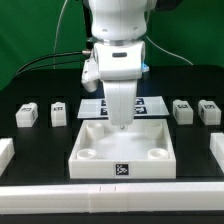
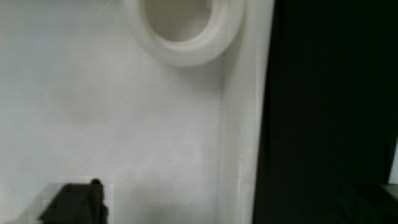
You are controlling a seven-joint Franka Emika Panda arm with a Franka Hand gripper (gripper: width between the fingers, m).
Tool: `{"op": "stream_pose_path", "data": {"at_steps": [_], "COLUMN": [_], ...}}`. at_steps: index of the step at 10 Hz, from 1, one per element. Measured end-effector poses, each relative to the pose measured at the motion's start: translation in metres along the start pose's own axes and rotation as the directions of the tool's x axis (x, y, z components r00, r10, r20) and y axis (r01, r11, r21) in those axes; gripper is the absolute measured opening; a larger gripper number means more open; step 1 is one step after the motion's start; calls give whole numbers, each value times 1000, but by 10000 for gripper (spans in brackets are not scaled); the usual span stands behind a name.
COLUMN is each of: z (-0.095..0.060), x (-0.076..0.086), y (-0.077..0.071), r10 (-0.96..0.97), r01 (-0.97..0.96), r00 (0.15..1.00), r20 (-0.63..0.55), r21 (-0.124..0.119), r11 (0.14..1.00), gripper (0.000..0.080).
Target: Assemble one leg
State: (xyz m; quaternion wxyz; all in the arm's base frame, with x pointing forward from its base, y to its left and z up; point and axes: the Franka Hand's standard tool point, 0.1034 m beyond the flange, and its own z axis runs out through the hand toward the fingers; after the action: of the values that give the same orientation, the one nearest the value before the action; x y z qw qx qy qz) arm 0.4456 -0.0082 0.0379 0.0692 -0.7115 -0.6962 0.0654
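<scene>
The big white tray-like piece [image 1: 124,148] lies in the middle of the black table. My gripper [image 1: 121,123] hangs low over its far wall, empty. In the wrist view the gripper [image 2: 233,207] looks open. One dark finger [image 2: 75,204] stands over the tray's white surface [image 2: 107,130]. The other finger is lost against the black table. A round corner socket [image 2: 185,30] shows ahead. Several legs, small white blocks with markers, stand apart from the gripper: two on the exterior view's left [image 1: 27,115] [image 1: 58,114] and two on its right [image 1: 183,110] [image 1: 208,111].
The marker board [image 1: 152,103] lies behind the tray. White bars lie at the exterior view's left edge [image 1: 5,152], at its right edge [image 1: 216,150] and along the front [image 1: 110,200]. A green backdrop stands behind the table.
</scene>
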Motion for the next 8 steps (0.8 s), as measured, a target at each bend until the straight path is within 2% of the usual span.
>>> {"op": "stream_pose_path", "data": {"at_steps": [3, 4, 6, 8], "z": [-1, -3, 18, 25], "x": [0, 1, -2, -3], "y": [2, 10, 1, -2], "r10": [-11, -24, -20, -14], "r01": [11, 24, 21, 14], "r00": [1000, 1000, 1000, 1000], "r20": [1, 0, -8, -11], "r21": [6, 7, 46, 59], "r11": [1000, 1000, 999, 998], "gripper": [650, 650, 650, 649]}}
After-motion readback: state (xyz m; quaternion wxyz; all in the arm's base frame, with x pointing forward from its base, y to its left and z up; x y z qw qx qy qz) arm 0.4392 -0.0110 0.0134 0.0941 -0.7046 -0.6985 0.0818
